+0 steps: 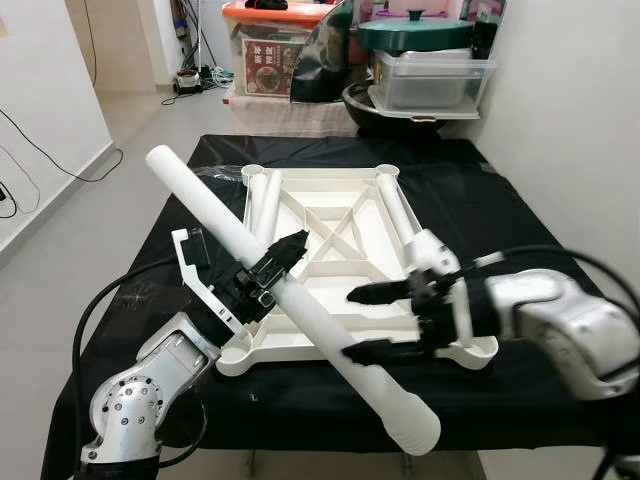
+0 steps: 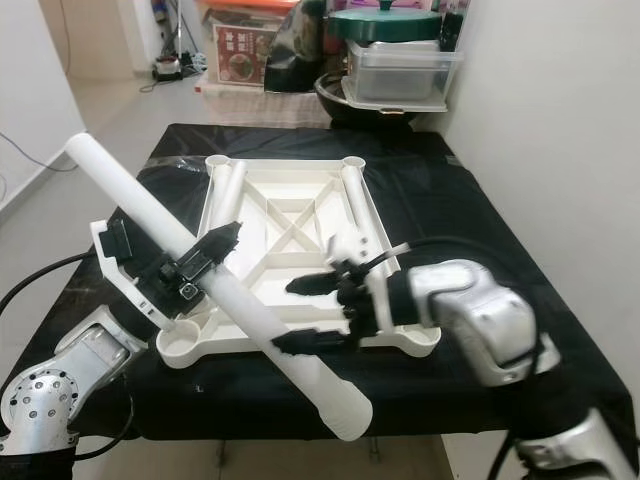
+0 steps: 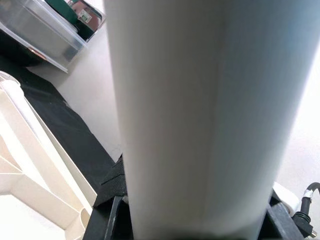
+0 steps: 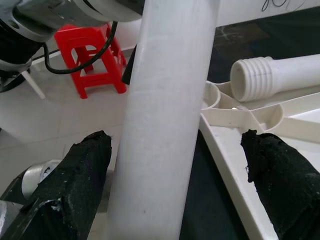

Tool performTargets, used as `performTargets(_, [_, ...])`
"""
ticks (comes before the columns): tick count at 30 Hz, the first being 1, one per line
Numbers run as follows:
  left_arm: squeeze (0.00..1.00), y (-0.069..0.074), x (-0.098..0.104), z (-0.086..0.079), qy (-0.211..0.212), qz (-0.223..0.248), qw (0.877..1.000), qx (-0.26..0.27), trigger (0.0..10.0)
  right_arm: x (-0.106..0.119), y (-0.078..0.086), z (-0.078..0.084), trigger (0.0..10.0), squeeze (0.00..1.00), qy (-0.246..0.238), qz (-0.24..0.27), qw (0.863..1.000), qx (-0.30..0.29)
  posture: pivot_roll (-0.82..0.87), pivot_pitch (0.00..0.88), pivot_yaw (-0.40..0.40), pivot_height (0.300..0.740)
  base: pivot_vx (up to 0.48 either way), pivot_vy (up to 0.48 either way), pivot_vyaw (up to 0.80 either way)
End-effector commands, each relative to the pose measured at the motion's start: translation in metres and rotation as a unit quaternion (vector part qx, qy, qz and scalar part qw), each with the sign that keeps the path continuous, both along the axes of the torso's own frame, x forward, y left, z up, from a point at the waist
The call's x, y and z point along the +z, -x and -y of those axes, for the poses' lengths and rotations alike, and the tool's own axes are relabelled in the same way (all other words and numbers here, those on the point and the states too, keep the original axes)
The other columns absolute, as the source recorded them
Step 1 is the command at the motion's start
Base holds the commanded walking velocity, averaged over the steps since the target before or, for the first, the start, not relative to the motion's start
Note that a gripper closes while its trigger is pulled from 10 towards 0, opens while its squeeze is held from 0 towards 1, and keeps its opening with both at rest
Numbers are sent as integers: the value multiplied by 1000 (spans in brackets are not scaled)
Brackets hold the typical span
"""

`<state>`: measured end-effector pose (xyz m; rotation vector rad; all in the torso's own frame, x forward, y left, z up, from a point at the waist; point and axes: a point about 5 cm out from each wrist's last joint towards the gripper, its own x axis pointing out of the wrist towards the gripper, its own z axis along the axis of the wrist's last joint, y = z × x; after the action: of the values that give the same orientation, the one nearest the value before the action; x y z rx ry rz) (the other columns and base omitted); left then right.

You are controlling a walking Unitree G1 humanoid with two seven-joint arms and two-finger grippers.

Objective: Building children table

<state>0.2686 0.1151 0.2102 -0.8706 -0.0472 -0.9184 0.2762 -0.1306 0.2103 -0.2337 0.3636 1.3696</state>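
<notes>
An upside-down white tabletop [image 1: 330,215] lies on the black-covered table [image 1: 520,210]. Three white legs rest inside it, two at the left [image 1: 268,200] and one at the right [image 1: 400,215]. A fourth long white leg [image 1: 250,250] slants across the tabletop's near left corner, and my left gripper [image 1: 295,247] is shut on its middle. Its ribbed end [image 1: 410,425] hangs past the table's near edge. My right gripper [image 1: 350,323] is open and straddles the lower part of this leg [image 4: 165,125], with one finger [image 4: 75,185] on each side, not touching.
Storage boxes [image 1: 275,50], a green pot [image 1: 415,32] and a clear container [image 1: 430,80] stand beyond the table's far end. A wall runs close along the right. A red stool [image 4: 95,55] stands on the floor by the near left. Cables trail on the floor at left.
</notes>
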Motion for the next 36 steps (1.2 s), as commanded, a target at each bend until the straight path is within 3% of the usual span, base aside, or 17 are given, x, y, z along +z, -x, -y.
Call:
performTargets(1, [0, 0, 3, 2, -6, 11, 1000, -5, 0, -4, 0, -5, 10000, 0, 11, -8, 1000, -8, -8, 0, -35, 740, 0, 0, 0])
performTargets(3, [0, 0, 3, 2, -6, 11, 1000, -5, 0, -4, 0, -5, 10000, 0, 11, -8, 1000, -8, -8, 0, -35, 740, 0, 0, 0])
performTargets(4, [0, -1, 1, 4, -10, 11, 1000, -10, 0, -5, -3, -16, 10000, 0, 10, -24, 999, -26, -14, 0, -27, 740, 0, 0, 0])
performTargets(13, [0, 0, -2, 13, -16, 11, 1000, -24, 0, -4, -4, -38, 10000, 0, 26, -42, 998, -27, -17, 0, -26, 740, 0, 0, 0])
performTargets(22, [0, 0, -5, 16, -19, 9, 999, -27, 0, -9, 2, -49, 10000, 0, 48, -44, 998, -16, -16, 0, -30, 740, 0, 0, 0])
performTargets(23, [0, 0, -5, 16, -20, 8, 999, -27, 0, -11, 2, -50, 4902, 0, 49, -48, 997, -18, -16, 0, -32, 740, 0, 0, 0])
performTargets(24, [0, 0, -5, 16, -20, 8, 999, -27, 0, -11, 2, -50, 4902, 0, 49, -48, 997, -18, -16, 0, -32, 740, 0, 0, 0])
performTargets(25, [0, -1, -6, 16, -22, 7, 999, -26, 0, -11, 2, -50, 2824, 0, 49, -52, 997, -21, -16, 0, -32, 740, 0, 0, 0])
performTargets(26, [0, -1, -6, 16, -22, 7, 999, -26, 0, -11, 2, -50, 2824, 0, 49, -52, 997, -21, -16, 0, -32, 740, 0, 0, 0])
performTargets(27, [0, -1, -7, 16, -22, 6, 999, -25, 0, -10, 2, -52, 0, 0, 45, -60, 997, -28, -18, 0, -32, 740, 0, 0, 0])
performTargets(36, [0, -3, -10, 18, -19, 5, 1000, -20, 0, -10, 0, -57, 0, 0, 14, -78, 995, -65, -18, 0, -34, 740, 0, 0, 0])
